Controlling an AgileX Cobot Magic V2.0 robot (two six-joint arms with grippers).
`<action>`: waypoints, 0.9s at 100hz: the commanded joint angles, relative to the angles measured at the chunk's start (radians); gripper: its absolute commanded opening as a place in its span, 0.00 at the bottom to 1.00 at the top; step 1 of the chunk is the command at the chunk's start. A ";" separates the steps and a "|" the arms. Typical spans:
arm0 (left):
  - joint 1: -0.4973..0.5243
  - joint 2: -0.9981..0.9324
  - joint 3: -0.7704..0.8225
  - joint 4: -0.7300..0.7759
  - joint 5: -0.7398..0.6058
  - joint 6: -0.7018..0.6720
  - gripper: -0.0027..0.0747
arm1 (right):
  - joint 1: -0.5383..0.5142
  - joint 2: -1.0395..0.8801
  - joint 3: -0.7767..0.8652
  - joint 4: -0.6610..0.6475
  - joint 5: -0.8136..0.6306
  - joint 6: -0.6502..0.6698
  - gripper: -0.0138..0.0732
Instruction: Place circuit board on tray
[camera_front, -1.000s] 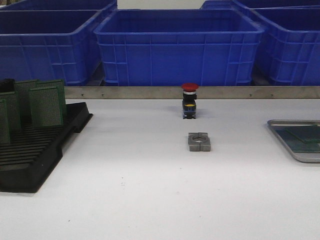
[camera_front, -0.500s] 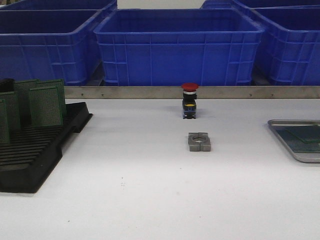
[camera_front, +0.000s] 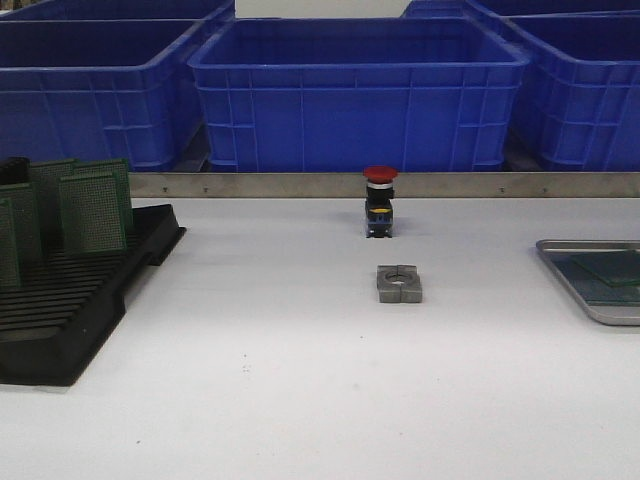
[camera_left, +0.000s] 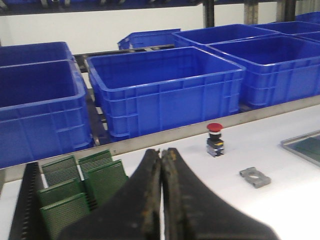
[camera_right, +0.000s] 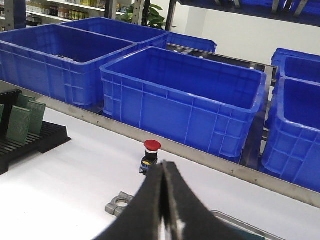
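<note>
Several green circuit boards (camera_front: 92, 210) stand upright in a black slotted rack (camera_front: 70, 310) at the table's left. The silver tray (camera_front: 560, 270) lies at the right edge, with a green board (camera_front: 610, 275) flat inside it. Neither gripper appears in the front view. In the left wrist view my left gripper (camera_left: 161, 152) is shut with nothing in it, held above and short of the racked boards (camera_left: 85, 185), and the tray (camera_left: 300, 141) is far off. My right gripper (camera_right: 164, 165) is shut and empty too, raised near the tray's rim (camera_right: 235, 220).
A red push button (camera_front: 379, 200) and a grey metal clamp block (camera_front: 399, 283) sit mid-table. Blue plastic crates (camera_front: 355, 100) line the back behind a metal rail (camera_front: 300, 184).
</note>
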 joint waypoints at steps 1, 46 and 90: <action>0.007 0.010 -0.007 0.055 -0.122 -0.059 0.01 | 0.001 0.012 -0.028 0.014 -0.040 -0.005 0.09; 0.177 -0.114 0.246 0.814 -0.162 -0.949 0.01 | 0.001 0.012 -0.028 0.014 -0.040 -0.005 0.09; 0.177 -0.107 0.246 0.850 -0.105 -0.951 0.01 | 0.001 0.013 -0.028 0.014 -0.029 -0.005 0.09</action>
